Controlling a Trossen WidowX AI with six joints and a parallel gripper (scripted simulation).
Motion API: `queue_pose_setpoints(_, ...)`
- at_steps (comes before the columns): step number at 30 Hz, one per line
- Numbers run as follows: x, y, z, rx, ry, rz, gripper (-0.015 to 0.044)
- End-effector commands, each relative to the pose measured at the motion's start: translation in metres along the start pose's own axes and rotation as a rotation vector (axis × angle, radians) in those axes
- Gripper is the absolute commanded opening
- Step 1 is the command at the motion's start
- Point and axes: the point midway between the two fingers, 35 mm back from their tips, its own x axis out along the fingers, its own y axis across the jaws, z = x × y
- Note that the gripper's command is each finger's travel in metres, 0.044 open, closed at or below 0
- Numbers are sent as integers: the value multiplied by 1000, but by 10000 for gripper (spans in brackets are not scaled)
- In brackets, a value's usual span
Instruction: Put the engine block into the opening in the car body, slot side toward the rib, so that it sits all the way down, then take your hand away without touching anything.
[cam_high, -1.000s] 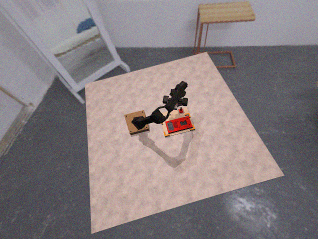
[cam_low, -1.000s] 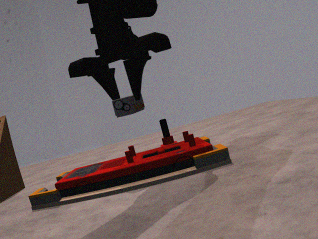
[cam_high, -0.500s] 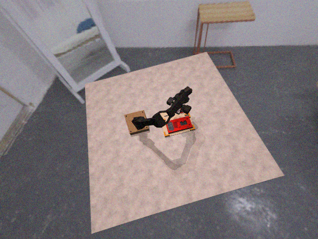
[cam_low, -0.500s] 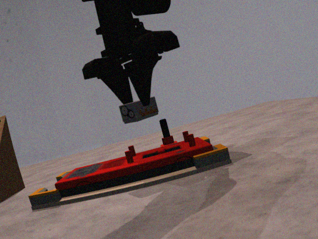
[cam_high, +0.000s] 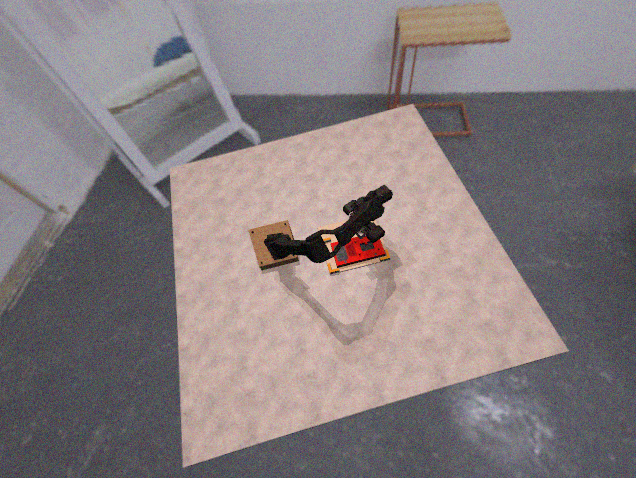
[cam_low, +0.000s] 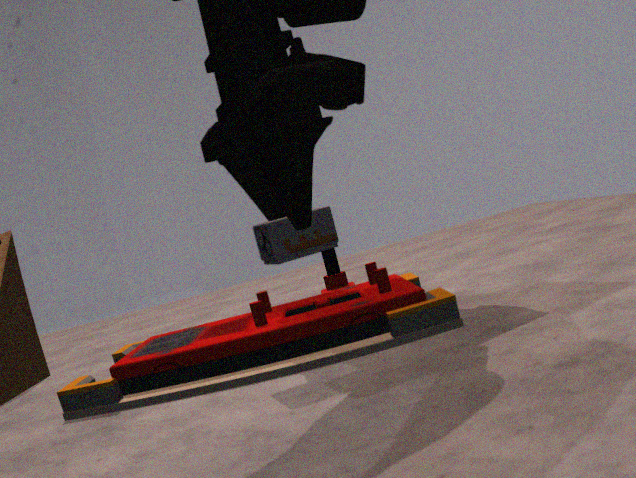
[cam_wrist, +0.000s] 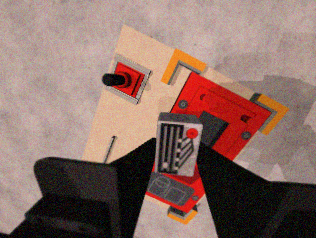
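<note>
1. pale marbled mat (cam_high: 359, 328) across the middle of the top view, on dark floor.
2. black arm (cam_high: 329, 241) reaching from a brown base block (cam_high: 263, 240) at frame centre toward the right.
3. red car body (cam_low: 267, 328) low in the exterior view, seated in a beige tray with orange corner brackets (cam_low: 421, 303); dark opening (cam_wrist: 214, 127) visible right of centre in the wrist view.
4. gripper (cam_wrist: 176, 165) clamped on the grey engine block (cam_low: 295, 236) (held in the air, above the body, not touching it).
5. black peg (cam_wrist: 114, 79) on a small red square, upper left of the wrist view.
</note>
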Motion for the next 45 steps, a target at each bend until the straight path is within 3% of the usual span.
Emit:
queue_pose_setpoints(1,1,-12,-2,99,-4,-11,0)
queue_pose_setpoints(13,11,-40,-8,373,8,-36,0)
queue_pose_setpoints(19,11,-40,-8,389,7,-36,157)
queue_pose_setpoints(45,10,-41,-7,409,7,-36,159)
